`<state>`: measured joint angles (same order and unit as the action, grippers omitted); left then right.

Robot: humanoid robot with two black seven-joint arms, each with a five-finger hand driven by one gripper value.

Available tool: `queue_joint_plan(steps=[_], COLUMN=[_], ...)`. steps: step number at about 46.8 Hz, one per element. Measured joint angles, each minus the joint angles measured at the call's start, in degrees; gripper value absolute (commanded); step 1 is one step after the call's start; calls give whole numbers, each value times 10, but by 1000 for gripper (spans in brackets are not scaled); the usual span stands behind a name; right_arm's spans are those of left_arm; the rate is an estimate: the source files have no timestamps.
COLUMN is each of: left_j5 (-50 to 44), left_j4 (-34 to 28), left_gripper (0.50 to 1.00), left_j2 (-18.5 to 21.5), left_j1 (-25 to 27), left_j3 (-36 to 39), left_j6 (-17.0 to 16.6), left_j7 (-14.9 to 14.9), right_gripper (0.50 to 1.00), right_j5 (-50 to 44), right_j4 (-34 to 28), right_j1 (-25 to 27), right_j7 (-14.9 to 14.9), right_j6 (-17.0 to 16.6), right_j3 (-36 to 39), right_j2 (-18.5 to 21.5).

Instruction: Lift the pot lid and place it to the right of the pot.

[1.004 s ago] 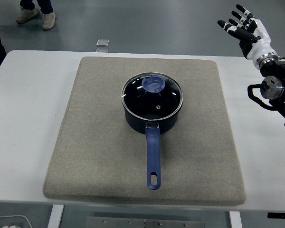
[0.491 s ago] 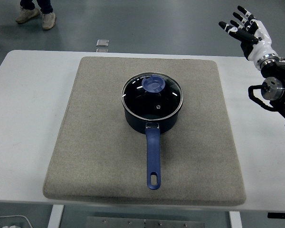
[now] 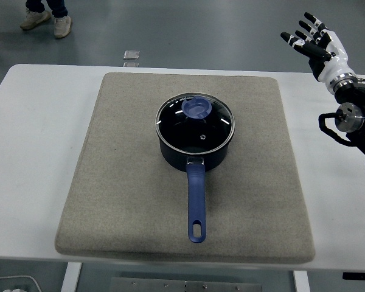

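Observation:
A dark blue pot (image 3: 194, 152) stands in the middle of a grey mat (image 3: 121, 182), its long blue handle (image 3: 196, 204) pointing toward the near edge. The glass lid (image 3: 194, 122) with a blue knob (image 3: 198, 109) sits on the pot. My right hand (image 3: 313, 42) is raised at the far right, well away from the pot, fingers spread and holding nothing. The left arm does not show.
The white table (image 3: 36, 152) surrounds the mat on all sides. Bare mat lies to the right of the pot. A small square object (image 3: 131, 55) lies on the floor past the far edge. A person's shoes (image 3: 45, 21) show at the top left.
My right hand has drifted slightly right and down. The dark shape at the left edge is gone. The pot and lid have not moved.

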<state>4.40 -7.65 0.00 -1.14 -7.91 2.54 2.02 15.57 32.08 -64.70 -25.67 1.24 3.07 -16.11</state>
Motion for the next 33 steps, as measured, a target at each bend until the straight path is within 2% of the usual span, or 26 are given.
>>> queue_joint_plan(steps=[23, 33], left_j5=[0, 0], left_j4=[0, 0], left_gripper=[1000, 1000], left_j2=[0, 0], left_j1=[0, 0], left_j3=[0, 0], left_j6=[0, 0], left_j7=[0, 0], right_gripper=[948, 948], right_j5=[-1, -57], right_j4=[-2, -14], right_j1=[6, 4], right_j7=[0, 0], right_j6=[1, -7], right_j3=[0, -3], right_j2=[-2, -30])
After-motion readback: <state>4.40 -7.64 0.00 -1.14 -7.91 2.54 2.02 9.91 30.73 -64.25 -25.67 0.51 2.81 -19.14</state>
